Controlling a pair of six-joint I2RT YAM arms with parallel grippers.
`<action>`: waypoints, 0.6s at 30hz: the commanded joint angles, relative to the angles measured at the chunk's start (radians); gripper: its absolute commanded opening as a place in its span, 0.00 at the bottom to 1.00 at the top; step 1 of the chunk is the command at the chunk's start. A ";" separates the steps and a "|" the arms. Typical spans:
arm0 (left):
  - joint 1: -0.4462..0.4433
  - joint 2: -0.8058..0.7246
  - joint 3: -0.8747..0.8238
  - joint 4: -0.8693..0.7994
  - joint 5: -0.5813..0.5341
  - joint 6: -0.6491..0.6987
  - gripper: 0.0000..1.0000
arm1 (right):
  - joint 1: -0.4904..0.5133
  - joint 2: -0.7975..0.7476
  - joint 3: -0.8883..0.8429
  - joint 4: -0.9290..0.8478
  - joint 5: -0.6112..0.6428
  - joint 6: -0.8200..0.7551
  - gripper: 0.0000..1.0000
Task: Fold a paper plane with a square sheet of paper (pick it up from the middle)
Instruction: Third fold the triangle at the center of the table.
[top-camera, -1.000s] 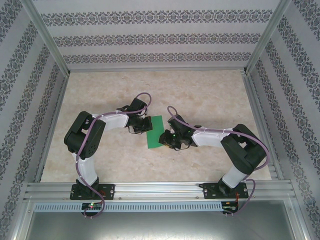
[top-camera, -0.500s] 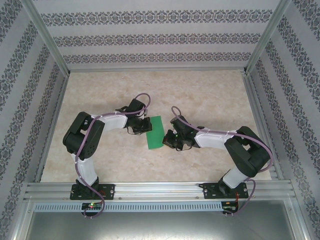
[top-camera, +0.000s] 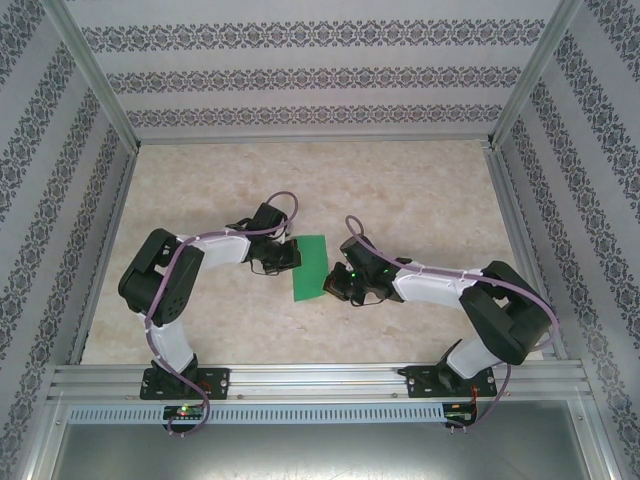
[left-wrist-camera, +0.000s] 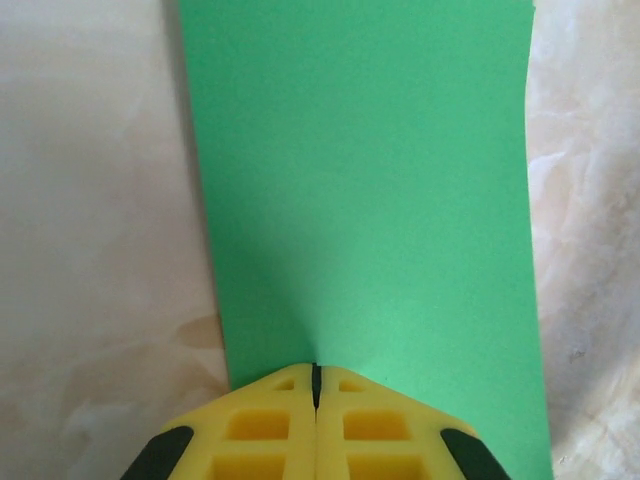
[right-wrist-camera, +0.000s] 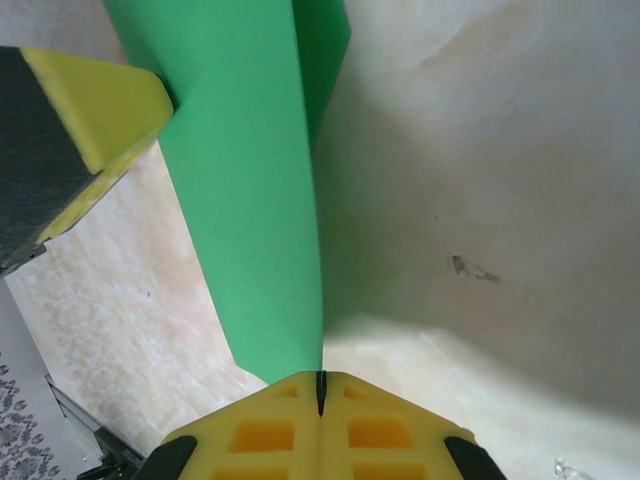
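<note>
The left tool (top-camera: 291, 256) is being shown clenched on the square sheet of paper (top-camera: 311, 266), with its yellow fingers (left-wrist-camera: 265, 428) being pressed together and the sheet's left edge being pinched in the seam between them. The right tool (top-camera: 331, 283) is likewise being shown clenched on the sheet. It is gripping the opposite, right edge, closer to the counter's near edge than the left tool's grip. The bright-green paper is being held between the two tools at about the middle of the marble-patterned counter (top-camera: 430, 190), well apart from all four corners. From above, it is being seen as a narrow green strip slanting from the far edge toward the near edge. In the left wrist view, the paper is being seen stretching flat away from the fingertips, with a shadow being cast on the counter along its left side. In the right wrist view, the sheet is being seen running up and away from the closed fingers (right-wrist-camera: 265, 435), and one yellow pad of the left tool is being glimpsed at its far side.
</note>
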 joint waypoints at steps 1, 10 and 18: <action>0.006 0.024 0.004 -0.031 -0.034 0.040 0.07 | 0.009 0.041 0.039 0.016 0.006 0.001 0.02; 0.007 0.060 0.027 -0.077 -0.031 0.049 0.06 | 0.009 0.131 0.123 0.129 -0.040 -0.018 0.02; 0.016 -0.007 0.049 -0.057 0.011 0.053 0.06 | 0.002 0.221 0.180 0.189 -0.041 -0.023 0.03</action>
